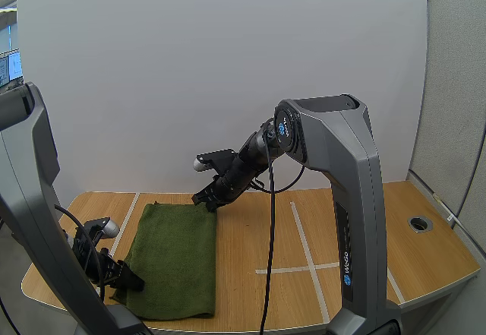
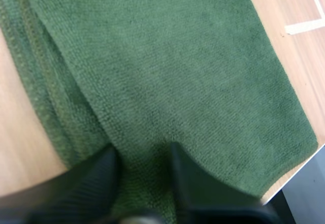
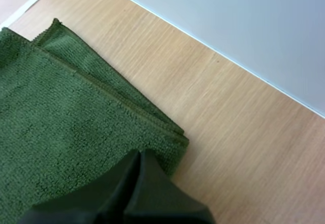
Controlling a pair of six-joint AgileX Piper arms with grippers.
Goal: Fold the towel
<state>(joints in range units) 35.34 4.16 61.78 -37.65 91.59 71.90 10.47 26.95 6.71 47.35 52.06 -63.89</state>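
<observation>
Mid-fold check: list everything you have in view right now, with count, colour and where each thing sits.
towel: one, dark green, doubled in layers, flat on the left part of the table
table: one, light wood, under everything
tape lines: several, white, on the tabletop right of the towel and along its left side
round hole: one, grey-rimmed, near the table's right edge
left gripper: one, black, at the towel's near left corner, fingers apart over the cloth
right gripper: one, black, at the towel's far right corner, fingers together
</observation>
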